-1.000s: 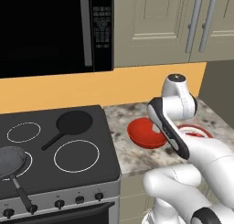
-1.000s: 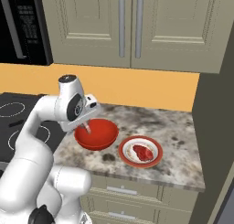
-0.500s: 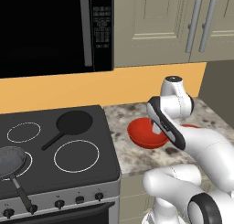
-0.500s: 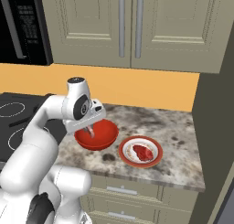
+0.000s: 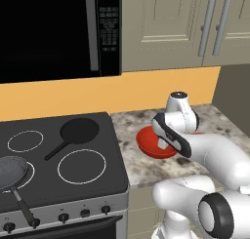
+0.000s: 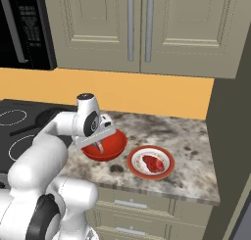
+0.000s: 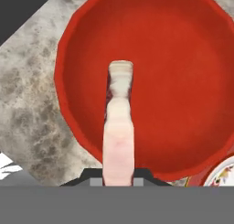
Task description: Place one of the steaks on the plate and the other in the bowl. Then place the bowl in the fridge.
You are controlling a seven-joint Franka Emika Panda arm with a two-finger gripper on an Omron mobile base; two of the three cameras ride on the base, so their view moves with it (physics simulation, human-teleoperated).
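My gripper (image 7: 118, 173) is shut on the paler pinkish steak (image 7: 119, 122), which hangs edge-on from the jaws over the middle of the glossy red bowl (image 7: 183, 81). The bowl (image 6: 113, 147) rests on the speckled counter, and the hand (image 6: 99, 142) hovers just above it. From the left base view my arm covers part of the bowl (image 5: 146, 143). To the bowl's right, the red-rimmed plate (image 6: 167, 171) holds the bright red steak (image 6: 153, 162). A sliver of the plate (image 7: 224, 175) shows at the lower right of the hand view.
A black stove (image 5: 58, 160) lies left of the bowl with a dark skillet (image 5: 78, 130) at the back and another pan (image 5: 10, 172) at the front. A black microwave (image 5: 49, 33) and beige cabinets (image 6: 137, 28) hang above. A dark grey panel (image 6: 230, 136) bounds the counter's right.
The hand has swung a little toward the bowl's middle and come lower over it, with the pale steak still in its jaws. The plate and its steak have stayed put.
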